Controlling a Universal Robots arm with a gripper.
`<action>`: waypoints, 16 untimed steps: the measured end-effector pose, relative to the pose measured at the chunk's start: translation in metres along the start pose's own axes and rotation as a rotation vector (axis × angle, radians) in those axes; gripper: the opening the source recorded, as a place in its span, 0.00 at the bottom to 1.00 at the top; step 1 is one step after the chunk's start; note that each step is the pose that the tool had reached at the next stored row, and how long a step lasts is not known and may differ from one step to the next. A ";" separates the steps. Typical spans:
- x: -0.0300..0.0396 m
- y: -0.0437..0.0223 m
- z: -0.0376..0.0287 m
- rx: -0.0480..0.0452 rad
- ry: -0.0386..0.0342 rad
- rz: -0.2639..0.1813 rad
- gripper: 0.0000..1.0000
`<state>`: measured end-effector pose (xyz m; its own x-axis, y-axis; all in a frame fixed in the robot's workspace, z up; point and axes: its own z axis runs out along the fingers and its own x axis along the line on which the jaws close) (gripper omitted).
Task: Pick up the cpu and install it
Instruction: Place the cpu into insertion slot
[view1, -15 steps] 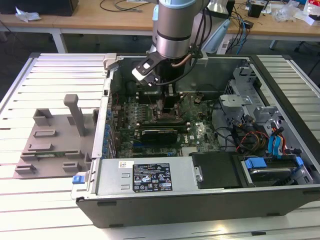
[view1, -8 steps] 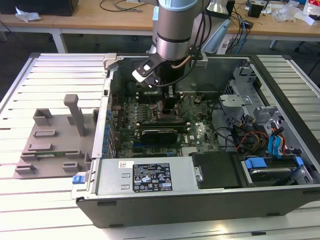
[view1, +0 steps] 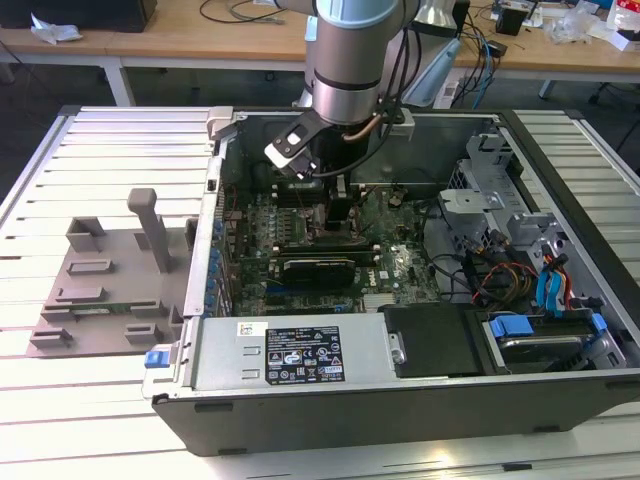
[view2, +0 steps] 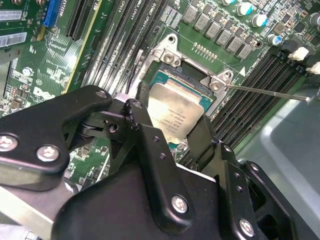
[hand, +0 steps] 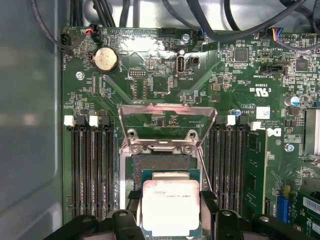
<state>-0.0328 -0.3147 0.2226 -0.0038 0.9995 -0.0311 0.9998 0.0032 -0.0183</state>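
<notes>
Silver-topped cpu (hand: 171, 207) held over its socket (hand: 161, 162).
Jaws clamp its two opposite edges above the open socket on the green motherboard (hand: 150, 60), load frame (hand: 167, 107) raised; best lowered level and square, corners matched, with no pressing.

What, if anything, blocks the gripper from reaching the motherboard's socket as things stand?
Probably nothing, so yes: the gripper, shut on the cpu, hangs close over the socket, whose load plate stands flipped open.
</notes>
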 end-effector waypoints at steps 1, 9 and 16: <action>0.0000 0.0000 0.0006 0.0000 -0.0001 0.000 0.55; 0.0001 0.0001 0.0048 0.0001 -0.0001 0.000 0.55; 0.0003 0.0002 0.0097 0.0000 -0.0001 0.000 0.55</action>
<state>-0.0328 -0.3147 0.2129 -0.0036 0.9995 -0.0311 0.9998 0.0031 -0.0183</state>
